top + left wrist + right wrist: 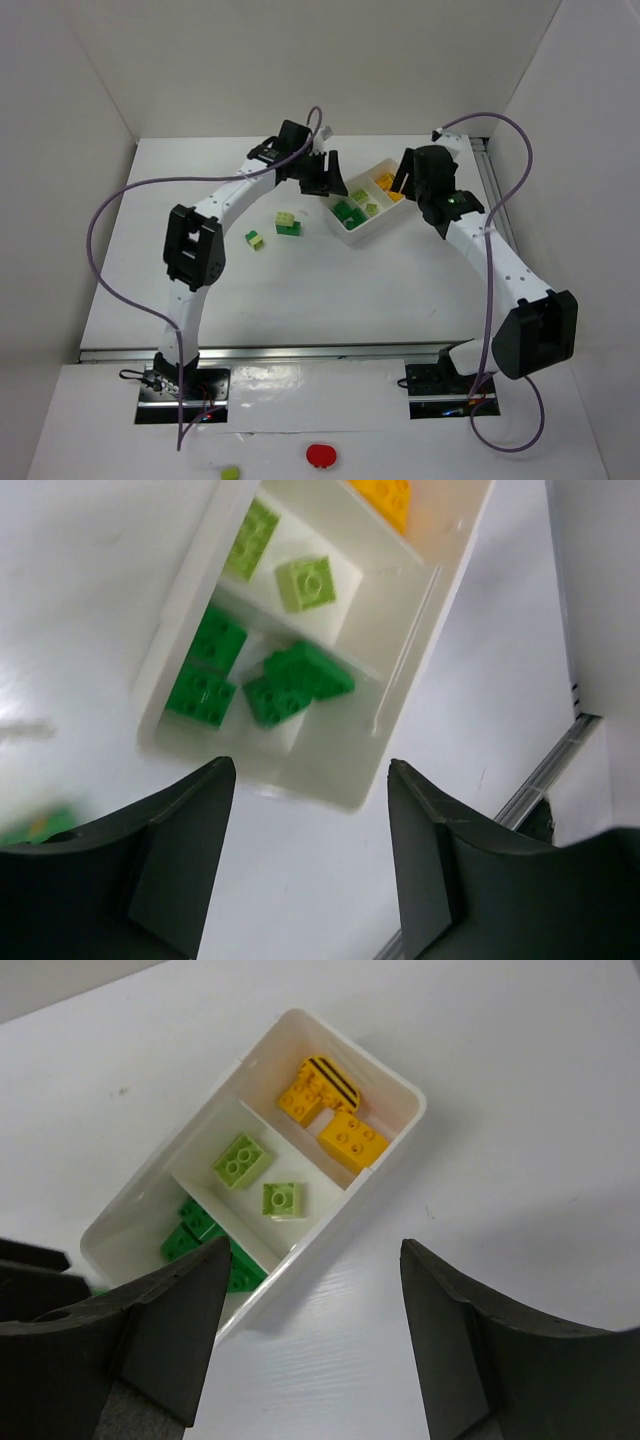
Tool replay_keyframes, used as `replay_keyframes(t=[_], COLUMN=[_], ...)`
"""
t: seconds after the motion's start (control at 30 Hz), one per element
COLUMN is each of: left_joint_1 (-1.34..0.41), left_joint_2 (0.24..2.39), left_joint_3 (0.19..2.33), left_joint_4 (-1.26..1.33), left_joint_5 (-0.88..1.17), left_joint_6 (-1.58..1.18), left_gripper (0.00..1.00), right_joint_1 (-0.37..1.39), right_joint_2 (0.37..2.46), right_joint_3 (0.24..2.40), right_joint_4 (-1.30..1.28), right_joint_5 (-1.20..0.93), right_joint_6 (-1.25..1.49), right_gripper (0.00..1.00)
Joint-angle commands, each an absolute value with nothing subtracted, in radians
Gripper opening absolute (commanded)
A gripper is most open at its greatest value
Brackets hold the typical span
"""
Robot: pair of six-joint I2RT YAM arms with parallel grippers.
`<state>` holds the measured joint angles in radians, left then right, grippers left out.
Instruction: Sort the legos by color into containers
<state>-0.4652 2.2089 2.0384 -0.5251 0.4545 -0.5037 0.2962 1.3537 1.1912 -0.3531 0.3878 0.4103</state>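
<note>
Three loose legos (289, 226) lie on the table (400, 290) left of the tray (352, 238): a pale lime brick (286, 217) touching a dark green brick (291, 232), and a third brick (255, 240) further left, green with a paler part, too small to call

Tray contents from the wrist views: dark green in the end compartment under the left arm, lime in the middle, orange-yellow at the other end. I see no colour out of place

Left gripper (310, 778) hangs over the tray's dark green end, jaws apart, nothing between them. Right gripper (315, 1260) hangs over the tray's long side, jaws likewise apart and empty

Step in hand, as I judge it: take a dark green brick out of the tray with the right arm. Notes to self:
- take one green brick only, since a touching pair invites a double grab
- descend vertically, straddling one brick across its flat sides
- close gently, because small bricks squirt out
- keep the left arm off the tray meanwhile

One more lime brick (230, 473) sits beside the red disc (321, 455) behind the bases; reach is doubtful
</note>
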Motion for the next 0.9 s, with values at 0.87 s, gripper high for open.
replay_keyframes(t=[0.87], left_joint_1=[0.008], left_joint_2=[1.427], left_joint_3=[1.246], left_joint_4=[-0.627], left_joint_5=[0.123], left_joint_6=[-0.554], left_gripper=[0.7], right_joint_1=[0.799], right_joint_2=[2.223], right_joint_3=[1.966], right_joint_4=[-0.488], right_joint_5=[0.153], right_joint_6=[-0.213], right_gripper=[0.87])
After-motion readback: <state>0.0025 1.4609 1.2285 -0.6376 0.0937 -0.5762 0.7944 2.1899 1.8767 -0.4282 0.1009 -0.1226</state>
